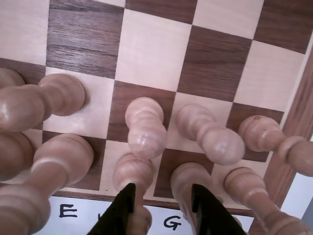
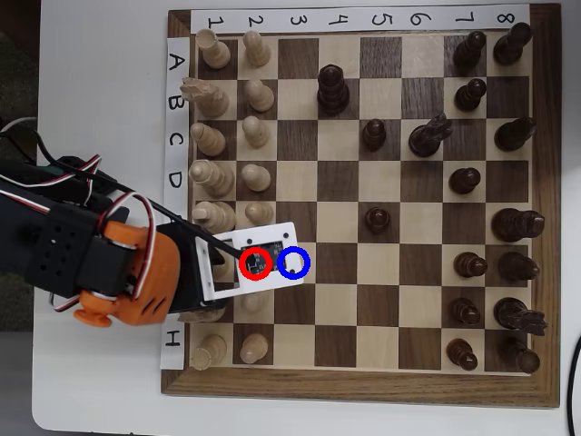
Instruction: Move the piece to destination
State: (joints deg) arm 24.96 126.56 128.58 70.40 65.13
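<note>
**Pawn** (image 1: 145, 129): pale wood, round head. Stands upright on a dark square in the wrist view, in the middle of a row of like pawns, with taller pale pieces (image 1: 188, 188) behind it along the board's near edge. Sits just above the fingertips in that view, free of both. Lies hidden in the overhead view under a white plate (image 2: 272, 238) on the arm's end (a red ring is drawn at that spot).

**Destination square** (image 2: 293, 262): light wood, marked by a blue ring in the overhead view. Adjoins the red-ringed square on its right, in row F, column 3. Holds no piece. Shows in the wrist view as the bare light square (image 1: 151, 49) directly beyond the pawn.

**Gripper** (image 1: 162, 187): two black fingers (image 1: 122, 210) entering from the bottom edge of the wrist view. Spread well apart, clasping nothing, poised over the back-rank pieces and the strip of letter labels (image 1: 68, 211).

**Arm** (image 2: 118, 263): orange and black, reaching in from the left of the overhead view across rows E to G.

**Dark pieces** (image 2: 469, 264): grouped mostly on the right half of the board, well apart from the arm.
</note>
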